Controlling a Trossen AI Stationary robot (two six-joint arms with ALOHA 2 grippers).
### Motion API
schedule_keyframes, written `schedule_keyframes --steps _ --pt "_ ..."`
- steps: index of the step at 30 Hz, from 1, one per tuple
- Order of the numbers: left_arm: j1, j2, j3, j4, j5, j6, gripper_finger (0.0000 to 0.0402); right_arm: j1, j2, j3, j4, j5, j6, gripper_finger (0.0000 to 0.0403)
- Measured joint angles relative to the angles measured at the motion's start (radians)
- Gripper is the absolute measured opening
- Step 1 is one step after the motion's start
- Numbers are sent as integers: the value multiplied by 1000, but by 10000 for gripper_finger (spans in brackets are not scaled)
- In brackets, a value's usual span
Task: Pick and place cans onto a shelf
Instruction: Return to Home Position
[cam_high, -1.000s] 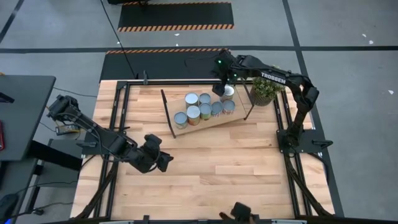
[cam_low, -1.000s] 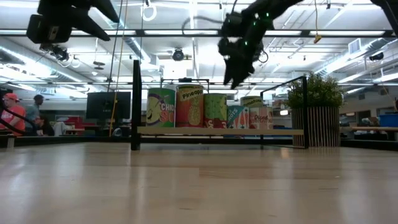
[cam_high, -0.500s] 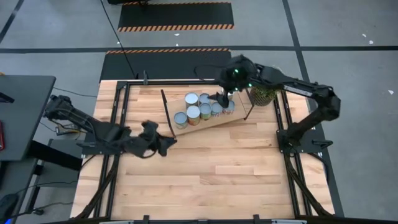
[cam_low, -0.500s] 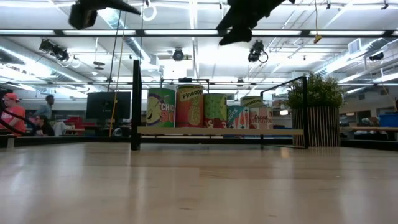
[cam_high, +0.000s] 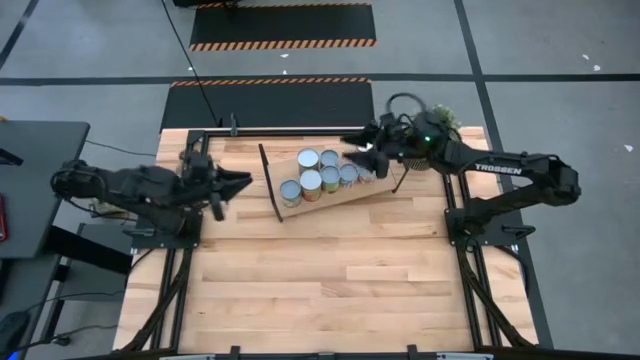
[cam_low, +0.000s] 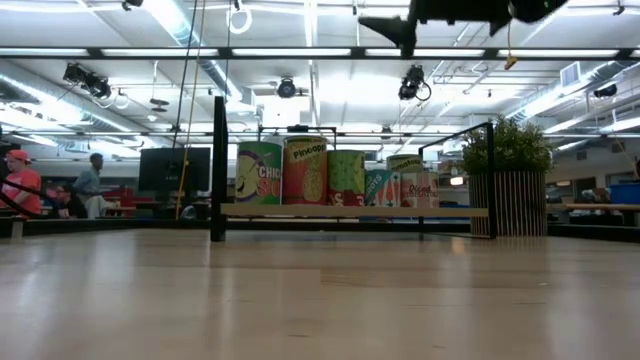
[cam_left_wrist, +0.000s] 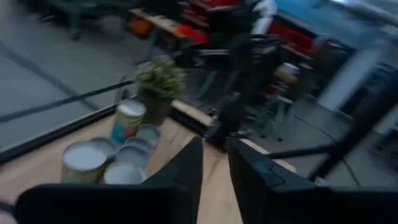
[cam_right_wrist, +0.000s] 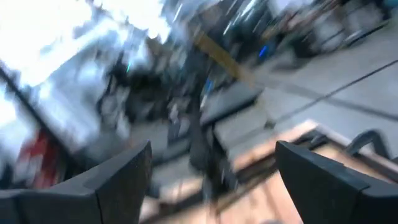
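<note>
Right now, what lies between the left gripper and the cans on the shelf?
In the high view, only a strip of bare tabletop and the shelf's black frame end separate the left gripper from the cans.

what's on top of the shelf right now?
At least six cans show on the shelf in the high view, in two rows. The right gripper hangs over the shelf's right end and covers whatever stands under it, so the full count is hidden.

One camera looked straight down over the surface (cam_high: 330, 270); another sat at surface height. Both shared the shelf (cam_high: 340, 193). Wrist cameras looked forward past the left hand (cam_left_wrist: 214, 143) and right hand (cam_right_wrist: 212, 146).
</note>
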Motion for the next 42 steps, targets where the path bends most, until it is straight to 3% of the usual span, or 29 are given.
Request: schedule_keyframes --steps 6,13,17,26,31,37,42 --pt "42 -148 0 -32 212 161 37 -31 -48 -200 332 209 203 348" --pt "52 -271 -4 -99 324 232 4 -90 -92 -335 357 202 422 348" --pt "52 -335 -94 -89 342 213 9 -111 -111 -375 359 224 559 348" --pt "52 -550 -379 113 333 153 3 -42 -118 -409 412 290 401 348" --pt "52 -693 -463 102 294 79 4 15 -170 -525 723 289 291 348" --pt "51 -699 -477 93 298 78 4 113 -185 -716 955 435 336 348" --pt "52 -701 -477 93 320 47 4 212 -251 -763 1139 343 243 348"
